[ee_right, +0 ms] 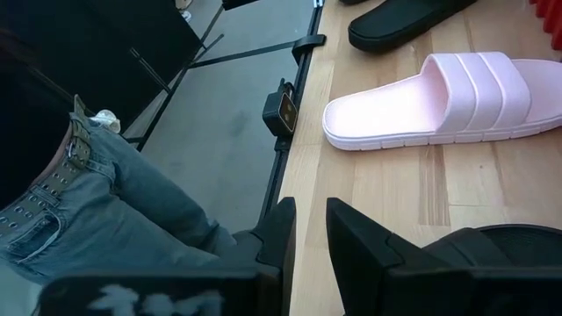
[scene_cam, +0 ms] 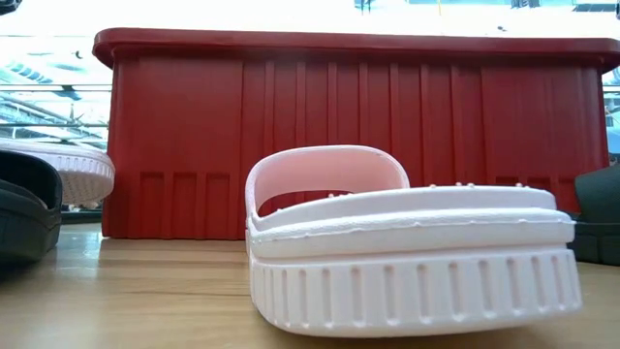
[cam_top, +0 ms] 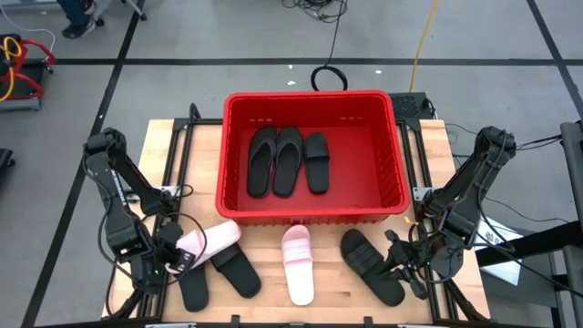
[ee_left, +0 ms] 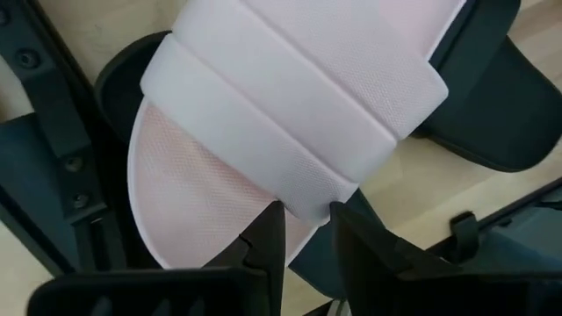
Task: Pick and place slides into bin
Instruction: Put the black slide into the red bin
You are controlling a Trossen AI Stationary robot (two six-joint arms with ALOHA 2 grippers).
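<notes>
The red bin (cam_top: 311, 211) stands at the table's middle with three black slides (cam_top: 288, 160) lying flat inside. Near the table's front left corner a light pink slide (cam_top: 208, 243) lies slanted across two black slides (cam_top: 233, 271), and my left gripper (cam_top: 173, 260) is part open at its side. A second pink slide (cam_top: 297, 264) rests sole-down in front of the bin; it fills the low view (scene_cam: 407, 247). One more black slide lies at the front right. Beside it my right gripper (cam_top: 405, 264) stands open by a narrow gap, holding nothing. My left gripper is part open around the pink slide's side where the broad strap's end (ee_left: 309, 200) joins the sole, between its two fingers (ee_left: 265, 250). The fingers come steeply from above. The slide lies strap up, with black slides (ee_left: 492, 105) under it.
A person in jeans (ee_right: 97, 211) stands close to the table's front edge near my right arm. Bare wood shows between the middle pink slide and the black slides on either side. Cables and stands lie on the floor beyond the table.
</notes>
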